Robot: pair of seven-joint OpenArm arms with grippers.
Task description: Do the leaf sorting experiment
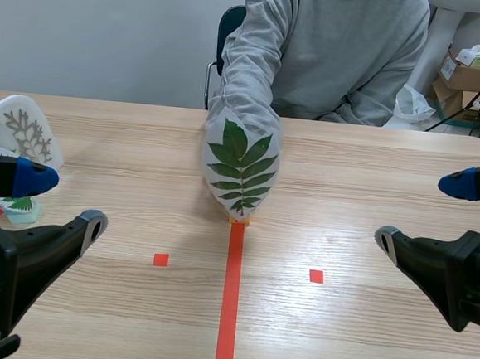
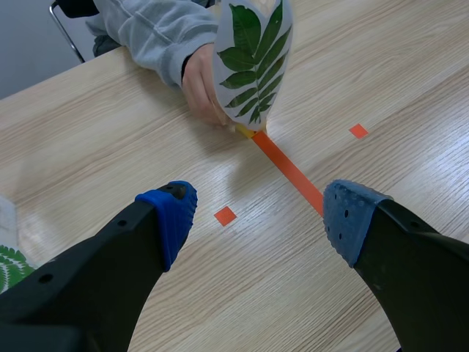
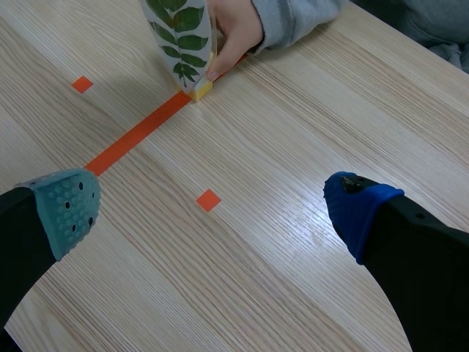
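a person's hand (image 2: 199, 84) holds a laminated leaf card (image 1: 241, 167) upright on a small yellow block (image 3: 199, 89) at the far end of the tape line (image 1: 230, 295), so the step looks like presenting 1 leaf for sorting. left gripper (image 1: 65, 201) and right gripper (image 1: 424, 211) both hang released, empty, well apart from it. next calls for an arm reaching across the open table (image 1: 372, 190); other leaf cards (image 1: 29, 130) crowd the left edge.
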